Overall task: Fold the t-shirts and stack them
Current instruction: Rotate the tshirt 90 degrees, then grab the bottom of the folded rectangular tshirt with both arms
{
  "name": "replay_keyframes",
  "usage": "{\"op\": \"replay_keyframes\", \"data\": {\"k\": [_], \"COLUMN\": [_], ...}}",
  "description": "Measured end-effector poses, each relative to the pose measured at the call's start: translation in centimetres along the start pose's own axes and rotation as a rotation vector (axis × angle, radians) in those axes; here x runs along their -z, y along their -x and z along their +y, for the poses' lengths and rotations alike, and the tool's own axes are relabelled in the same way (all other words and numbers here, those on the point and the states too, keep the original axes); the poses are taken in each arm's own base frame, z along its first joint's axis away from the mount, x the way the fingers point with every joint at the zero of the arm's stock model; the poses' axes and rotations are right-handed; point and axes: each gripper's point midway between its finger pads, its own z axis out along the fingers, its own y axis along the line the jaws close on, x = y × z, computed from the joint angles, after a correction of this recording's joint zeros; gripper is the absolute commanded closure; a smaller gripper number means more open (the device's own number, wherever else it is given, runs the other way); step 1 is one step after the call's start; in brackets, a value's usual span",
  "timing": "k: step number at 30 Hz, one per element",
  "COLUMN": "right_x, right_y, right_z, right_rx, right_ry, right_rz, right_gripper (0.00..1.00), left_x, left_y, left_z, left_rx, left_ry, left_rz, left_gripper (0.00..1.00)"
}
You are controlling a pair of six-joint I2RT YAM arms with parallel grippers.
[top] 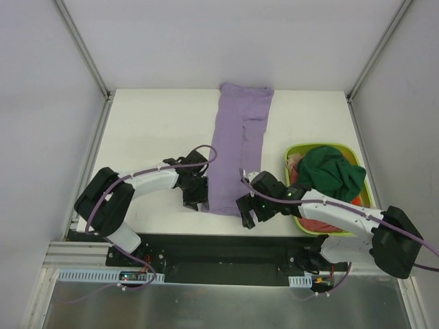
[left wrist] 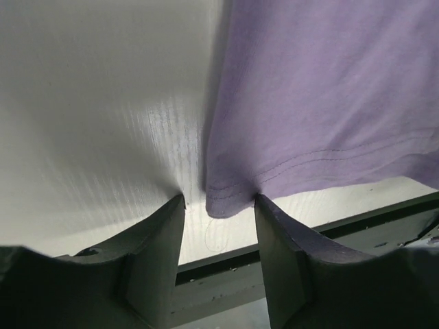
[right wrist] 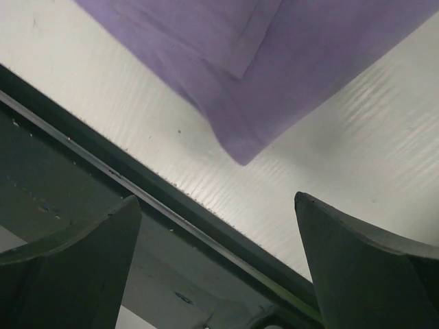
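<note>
A lavender t-shirt point(top: 240, 144) lies on the white table, folded into a long narrow strip running from the back edge to the front. My left gripper point(top: 200, 204) sits at its near left corner. In the left wrist view the hemmed corner of the shirt point(left wrist: 226, 202) lies between the partly closed left gripper point(left wrist: 219, 199); the right fingertip point(left wrist: 264, 205) touches the cloth and a gap remains. My right gripper point(top: 248, 218) hovers wide open by the near right corner of the shirt point(right wrist: 243, 154), holding nothing. A dark green t-shirt point(top: 333, 171) and a red-pink one point(top: 321, 223) are heaped in the basket.
The lime-green basket point(top: 293, 149) stands at the right, close beside my right arm. The table's near edge and its dark rail point(right wrist: 137, 192) run just under both grippers. White walls enclose the table on the left, right and back.
</note>
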Motion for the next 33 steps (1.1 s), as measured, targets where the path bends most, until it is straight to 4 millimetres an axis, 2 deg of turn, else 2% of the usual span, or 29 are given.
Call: {"op": "replay_keyframes", "data": {"k": [2, 5, 7, 8, 10, 11, 19, 22, 24, 29, 30, 33], "right_x": [-0.5, -0.9, -1.3, -1.6, -2.2, -2.6, -4.0, -4.1, -4.2, -4.2, -4.2, -4.1], "right_y": [-1.4, -1.3, -0.8, -0.7, -0.6, -0.6, -1.2, -1.0, -1.0, -0.9, -1.0, -1.9], "right_z": [0.7, 1.1, 1.1, 0.8, 0.1, -0.3, -1.4, -1.7, -2.1, -2.2, -2.0, -0.5], "right_rx": [0.010, 0.008, 0.010, 0.011, 0.013, 0.016, 0.033, 0.035, 0.036, 0.035, 0.036, 0.033], "right_ry": [0.007, 0.005, -0.010, -0.026, -0.076, -0.100, -0.166, -0.185, -0.207, -0.214, -0.202, -0.135], "right_rz": [0.027, 0.010, -0.011, -0.011, 0.004, 0.017, 0.078, 0.076, 0.072, 0.069, 0.072, 0.088], "right_gripper": [0.03, 0.02, 0.01, 0.04, 0.09, 0.11, 0.36, 0.53, 0.70, 0.96, 0.99, 0.99], "left_x": [-0.6, -0.7, -0.8, -0.8, -1.0, -1.0, -1.2, -1.2, -1.2, -1.1, -1.1, -0.8], "left_y": [-0.1, 0.2, 0.2, 0.2, 0.2, 0.3, 0.3, 0.3, 0.3, 0.2, 0.1, -0.8], "left_z": [0.2, 0.1, 0.2, 0.2, 0.3, 0.3, 0.3, 0.3, 0.4, 0.7, 0.7, 1.4], "left_rx": [0.003, 0.000, 0.002, 0.002, 0.002, 0.003, 0.004, 0.008, 0.010, 0.033, 0.038, 0.058], "left_ry": [0.012, 0.013, 0.017, 0.021, 0.025, 0.026, 0.021, 0.020, 0.019, 0.008, 0.004, -0.014], "left_rz": [0.016, 0.012, 0.013, 0.013, 0.017, 0.018, 0.010, 0.005, -0.005, -0.030, -0.034, -0.055], "left_gripper": [0.59, 0.64, 0.75, 0.80, 0.97, 1.00, 1.00, 1.00, 1.00, 1.00, 1.00, 1.00]}}
